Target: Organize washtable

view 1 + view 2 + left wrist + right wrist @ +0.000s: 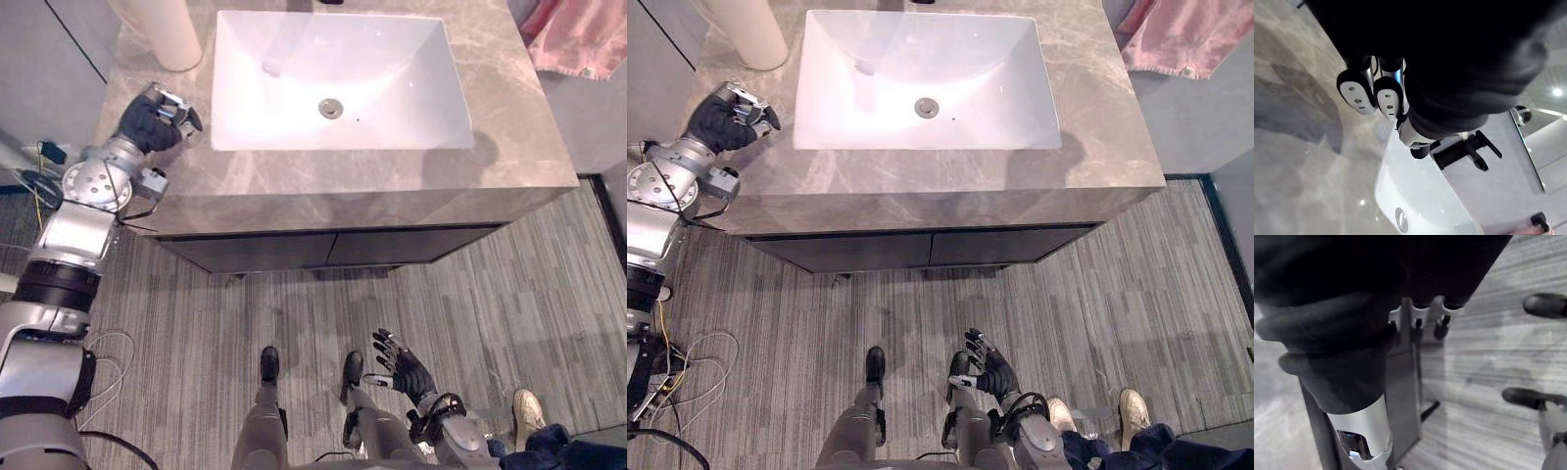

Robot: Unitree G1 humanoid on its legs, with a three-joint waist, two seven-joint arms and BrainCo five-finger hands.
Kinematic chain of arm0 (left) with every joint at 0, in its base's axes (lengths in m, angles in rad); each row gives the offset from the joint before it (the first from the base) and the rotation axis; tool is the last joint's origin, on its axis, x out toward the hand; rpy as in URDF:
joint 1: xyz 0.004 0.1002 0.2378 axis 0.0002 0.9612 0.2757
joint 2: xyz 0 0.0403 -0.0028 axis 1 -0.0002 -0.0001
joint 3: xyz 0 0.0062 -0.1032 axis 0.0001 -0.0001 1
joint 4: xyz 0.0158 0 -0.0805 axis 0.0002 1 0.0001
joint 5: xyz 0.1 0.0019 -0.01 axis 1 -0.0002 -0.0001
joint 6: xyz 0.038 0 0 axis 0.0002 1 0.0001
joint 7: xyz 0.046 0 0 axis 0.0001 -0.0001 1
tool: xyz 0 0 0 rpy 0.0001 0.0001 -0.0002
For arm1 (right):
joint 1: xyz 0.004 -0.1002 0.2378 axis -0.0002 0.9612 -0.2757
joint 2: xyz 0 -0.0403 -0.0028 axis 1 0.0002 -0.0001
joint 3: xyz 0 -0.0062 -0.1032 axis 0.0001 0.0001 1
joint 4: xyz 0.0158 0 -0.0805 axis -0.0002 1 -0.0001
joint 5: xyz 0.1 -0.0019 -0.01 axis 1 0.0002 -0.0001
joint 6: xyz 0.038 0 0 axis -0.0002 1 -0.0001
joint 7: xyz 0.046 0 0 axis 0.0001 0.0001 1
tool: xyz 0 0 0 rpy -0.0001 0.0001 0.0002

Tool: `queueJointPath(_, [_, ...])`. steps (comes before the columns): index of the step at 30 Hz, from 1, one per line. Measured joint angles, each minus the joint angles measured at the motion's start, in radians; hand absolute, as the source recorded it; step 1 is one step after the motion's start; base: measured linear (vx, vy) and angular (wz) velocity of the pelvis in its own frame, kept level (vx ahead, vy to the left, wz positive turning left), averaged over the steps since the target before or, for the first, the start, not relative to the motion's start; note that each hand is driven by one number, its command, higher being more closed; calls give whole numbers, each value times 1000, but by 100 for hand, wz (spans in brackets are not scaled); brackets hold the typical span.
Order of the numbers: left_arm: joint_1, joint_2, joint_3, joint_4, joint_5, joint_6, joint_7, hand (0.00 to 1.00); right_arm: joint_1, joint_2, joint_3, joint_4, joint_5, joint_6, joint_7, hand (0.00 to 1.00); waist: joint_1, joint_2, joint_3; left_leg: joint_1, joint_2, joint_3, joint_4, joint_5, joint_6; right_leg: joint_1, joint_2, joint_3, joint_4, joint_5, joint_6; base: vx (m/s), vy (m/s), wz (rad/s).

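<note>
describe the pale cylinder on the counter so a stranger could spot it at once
Find the grey marbled washtable with a white rectangular basin. At its far left corner, beyond the robot's left hand, stands a cream cylinder. It is the only tall pale thing on the top, unlike the pink cloth off to the right.

No text, label, number or sign can be read here — not on the surface [509, 147], nor on the white cylinder [167, 34] at its back left corner, nor on the pink cloth [583, 39] off its back right corner.
</note>
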Motion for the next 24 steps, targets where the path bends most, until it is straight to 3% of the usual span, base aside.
queueJointPath(9, [4,-31,116,146,-11,12,31,100,0,15,-1,2,-3,1,2,0,-17,-9,-7,12,-8,-2,-7,-3,-4,10,-8,-1,0,-1,5,-5,9,2])
queueJointPath(20, [-190,-31,82,276,-11,18,34,100,8,16,2,1,-3,1,8,0,-22,-12,-5,14,-7,1,-17,5,5,5,-6,2,0,0,5,2,-1,-1])
queueJointPath(24, [-270,-14,42,328,-11,18,34,100,7,16,6,-2,-3,1,2,0,-33,-41,11,10,-3,12,-18,2,1,-6,-2,14,0,0,5,-1,-12,-9])
